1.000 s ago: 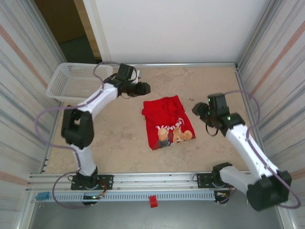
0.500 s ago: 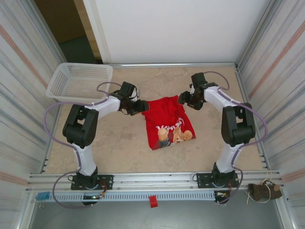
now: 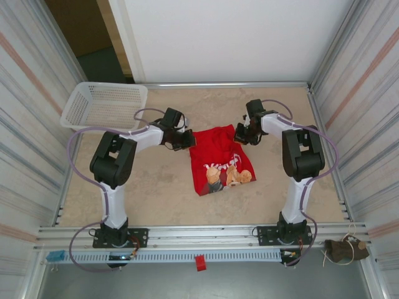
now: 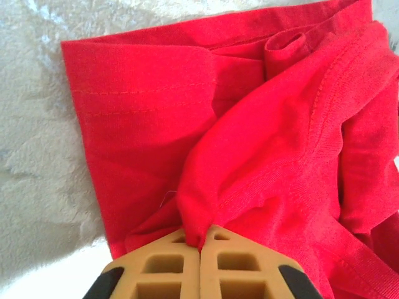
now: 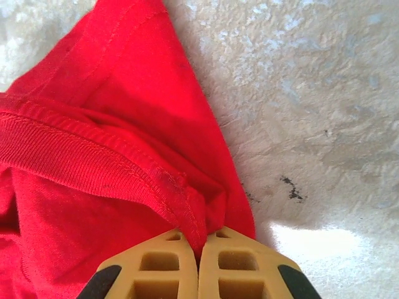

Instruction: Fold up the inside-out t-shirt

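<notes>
Now left pincer (image 4: 201, 240), right pincer (image 5: 198, 246) each pinching red t-shirt (image 3: 218, 159) far corners; earlier off cloth.

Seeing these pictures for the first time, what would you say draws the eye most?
The bright red t-shirt lies in the middle of the tan table. The left end effector and the right end effector are each shut on a pinch of its fabric, one at each far corner. A white mesh basket sits at the table's far left corner.
</notes>
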